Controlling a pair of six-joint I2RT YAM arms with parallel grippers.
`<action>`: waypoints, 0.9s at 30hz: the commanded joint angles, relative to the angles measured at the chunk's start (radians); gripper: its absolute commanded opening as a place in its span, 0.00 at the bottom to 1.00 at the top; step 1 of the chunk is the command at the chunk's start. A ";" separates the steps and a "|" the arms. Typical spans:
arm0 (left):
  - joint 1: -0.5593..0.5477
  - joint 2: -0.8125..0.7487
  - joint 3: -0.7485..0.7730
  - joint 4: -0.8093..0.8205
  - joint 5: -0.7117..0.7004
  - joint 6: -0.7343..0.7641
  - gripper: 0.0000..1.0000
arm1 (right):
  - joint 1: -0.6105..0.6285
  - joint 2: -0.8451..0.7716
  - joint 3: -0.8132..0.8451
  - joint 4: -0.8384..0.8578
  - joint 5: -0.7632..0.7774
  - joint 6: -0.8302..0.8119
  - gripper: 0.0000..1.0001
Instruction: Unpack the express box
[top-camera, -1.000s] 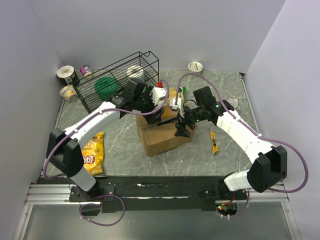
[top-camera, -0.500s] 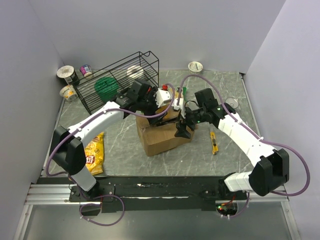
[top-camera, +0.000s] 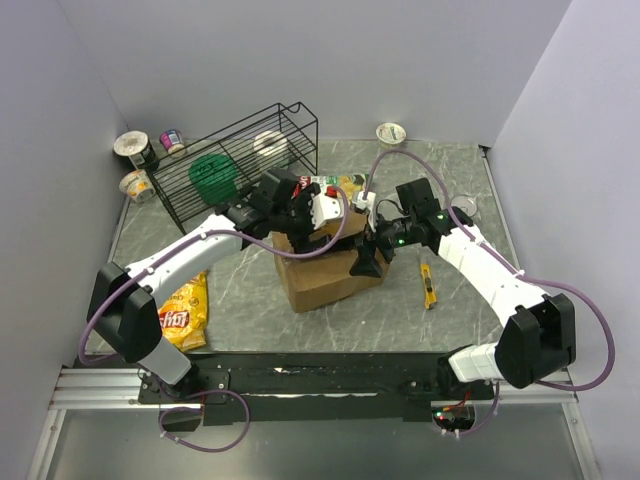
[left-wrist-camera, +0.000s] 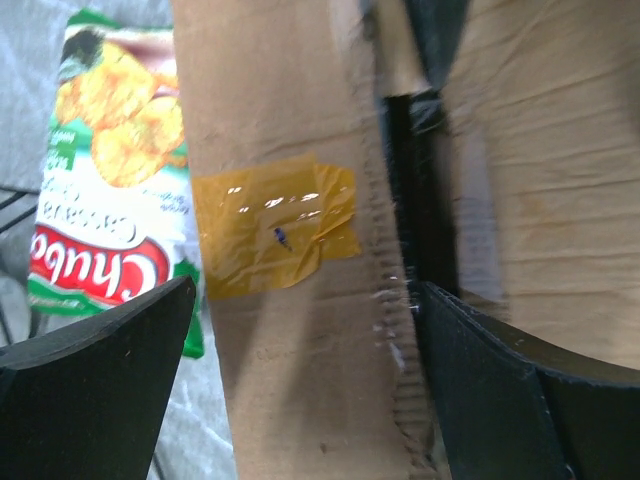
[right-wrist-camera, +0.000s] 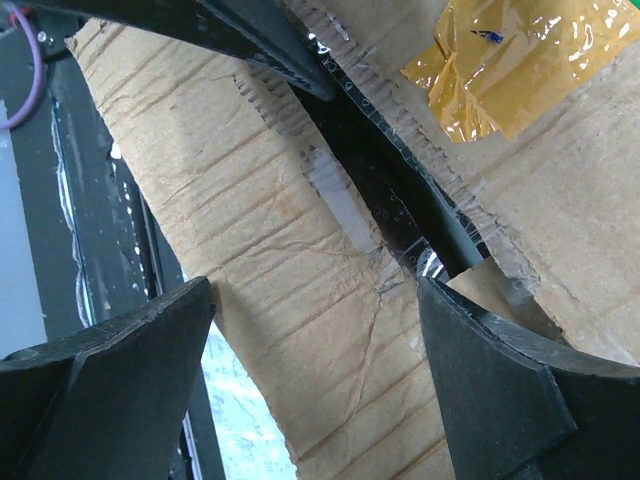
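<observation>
Top external: express box (top-camera: 322, 275) sits mid-table, just in front of the wire rack (top-camera: 240, 160), flaps up. Left gripper (top-camera: 318, 230) and right gripper (top-camera: 366, 260) both down at its top, close together. Yellow chip bag (top-camera: 182, 310) lies well to the left, near the left arm's base.

Left wrist: jaws spread wide, a cardboard flap with a yellow tape patch (left-wrist-camera: 275, 235) lying between the fingers (left-wrist-camera: 95, 390). Green chip bag (left-wrist-camera: 100, 170) on the table beyond the flap.

Right wrist: jaws likewise apart, creased cardboard between them, nothing pinched. Dark slot of the box interior runs diagonally above.
</observation>
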 joint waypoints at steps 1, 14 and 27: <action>-0.016 0.014 -0.041 0.122 -0.126 0.034 0.96 | -0.006 -0.015 -0.035 -0.027 0.014 0.048 0.90; 0.003 -0.136 -0.061 0.339 -0.204 -0.041 0.81 | -0.007 -0.035 -0.074 -0.045 0.045 -0.005 0.90; 0.181 0.131 0.269 -0.059 0.143 -0.174 0.12 | -0.007 -0.116 -0.083 -0.039 0.080 -0.056 0.90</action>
